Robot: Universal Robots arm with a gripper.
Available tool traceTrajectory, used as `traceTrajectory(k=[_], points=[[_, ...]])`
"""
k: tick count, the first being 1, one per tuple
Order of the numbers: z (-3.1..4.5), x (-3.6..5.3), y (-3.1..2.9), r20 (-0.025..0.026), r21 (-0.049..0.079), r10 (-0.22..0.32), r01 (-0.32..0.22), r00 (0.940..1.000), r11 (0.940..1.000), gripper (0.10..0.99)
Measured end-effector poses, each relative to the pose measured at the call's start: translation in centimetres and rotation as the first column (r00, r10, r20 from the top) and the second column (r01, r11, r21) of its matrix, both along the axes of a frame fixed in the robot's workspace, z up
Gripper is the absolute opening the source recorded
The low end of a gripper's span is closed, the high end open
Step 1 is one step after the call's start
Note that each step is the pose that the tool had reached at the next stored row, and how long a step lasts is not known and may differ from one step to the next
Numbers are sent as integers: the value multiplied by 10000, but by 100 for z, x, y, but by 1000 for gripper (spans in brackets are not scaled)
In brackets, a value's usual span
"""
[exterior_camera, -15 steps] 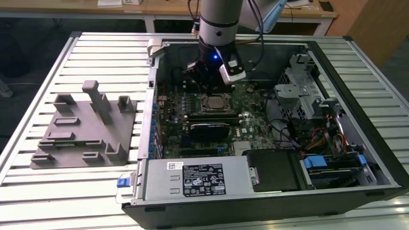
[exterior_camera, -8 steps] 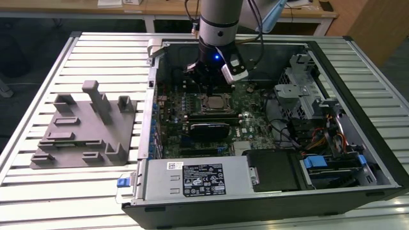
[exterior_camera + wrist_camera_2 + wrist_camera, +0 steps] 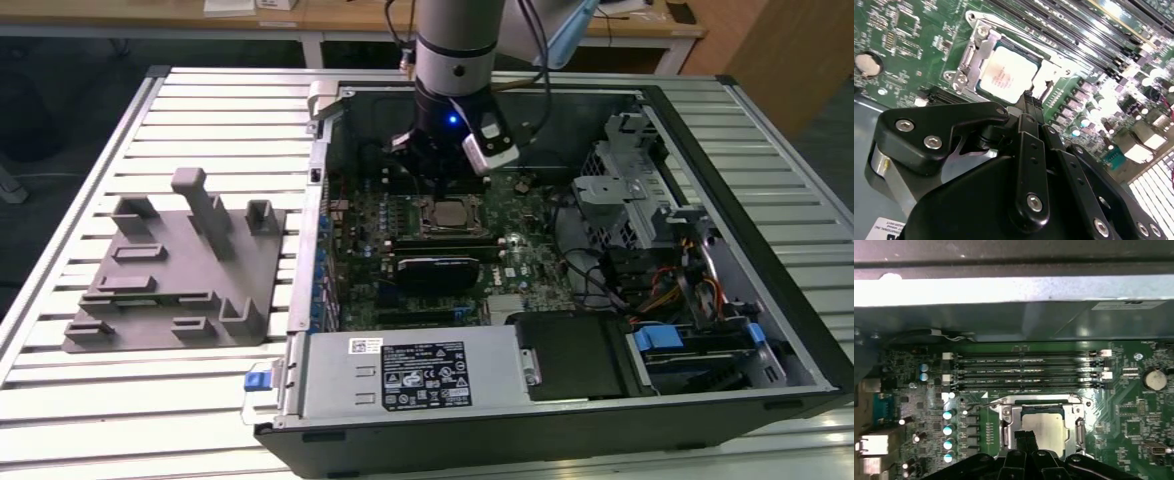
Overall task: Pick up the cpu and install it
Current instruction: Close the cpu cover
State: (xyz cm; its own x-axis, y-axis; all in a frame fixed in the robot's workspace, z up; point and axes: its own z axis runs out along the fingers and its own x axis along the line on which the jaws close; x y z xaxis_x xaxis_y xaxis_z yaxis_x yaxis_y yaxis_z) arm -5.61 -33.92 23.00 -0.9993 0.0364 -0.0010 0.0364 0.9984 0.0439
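Observation:
The cpu is a pale silver square lying flat in its metal-framed socket on the green motherboard, inside the open computer case. It also shows in both wrist views, cpu and cpu. My gripper hangs straight down just above the socket. In both wrist views its two black fingertips, gripper and gripper, are pressed together over one edge of the chip, with nothing between them. Whether they touch the chip cannot be told.
A large grey fixture lies on the slatted table at the exterior view's left. Inside the case are a black module, a power supply, drive cages, cables, memory slots and a coin battery.

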Motion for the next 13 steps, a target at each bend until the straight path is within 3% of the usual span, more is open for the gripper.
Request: traceTrajectory(k=[2, 5, 6, 9, 13], points=[[-1, -3, 0, 147, -1, 1, -1, 9999, 10000, 106], [-3, -4, 0, 288, -1, 0, 0, 9996, 10000, 106], [-3, -4, 0, 321, 0, 1, -1, 9995, 10000, 106], [-3, -4, 0, 351, 0, 1, -1, 9994, 10000, 106], [-10, -4, 0, 544, -1, 0, 0, 9985, 10000, 106]])
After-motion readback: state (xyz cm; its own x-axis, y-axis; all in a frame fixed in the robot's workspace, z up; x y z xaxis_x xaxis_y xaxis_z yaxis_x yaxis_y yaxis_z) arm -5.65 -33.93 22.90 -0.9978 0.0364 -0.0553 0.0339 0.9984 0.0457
